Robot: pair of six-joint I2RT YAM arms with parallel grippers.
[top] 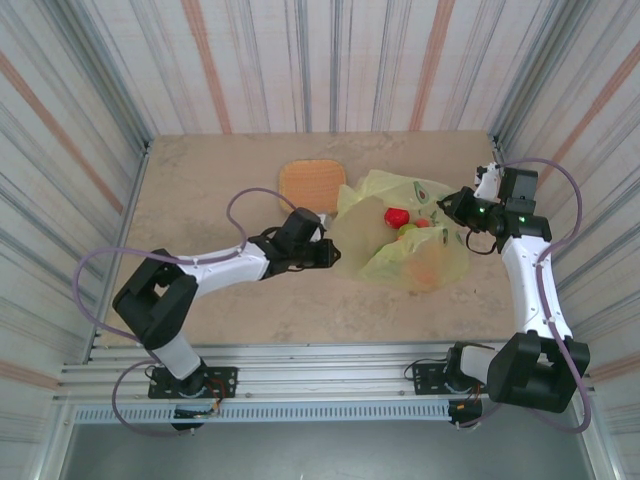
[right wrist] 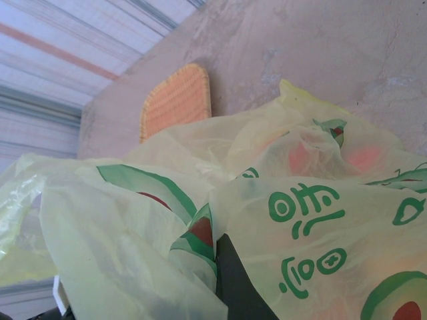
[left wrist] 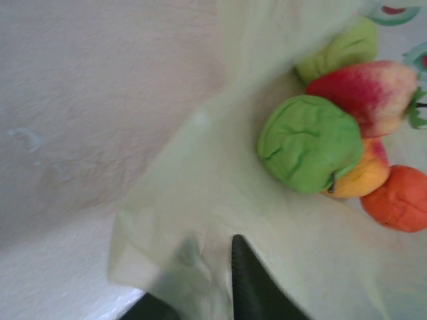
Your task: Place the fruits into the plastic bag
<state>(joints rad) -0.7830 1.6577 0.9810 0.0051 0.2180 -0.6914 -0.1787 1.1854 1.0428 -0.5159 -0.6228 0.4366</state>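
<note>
Translucent yellow-green plastic bag (top: pixel 375 190) of round fruits (left wrist: pixel 310 143): right gripper (top: pixel 452 208) jaws pinch 3 o'clock rim, likely holding mouth open; left gripper (top: pixel 327 252) jaws, 9 o'clock, unclear.

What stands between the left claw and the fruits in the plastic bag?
Nothing visible: the fruits lie uncovered in the plastic bag, just beyond the left claw at its rim.

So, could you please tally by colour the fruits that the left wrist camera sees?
Green fruits: 2
Red-pink fruit: 1
Yellow-orange fruit: 1
Orange fruit: 1
Total: 5
</note>
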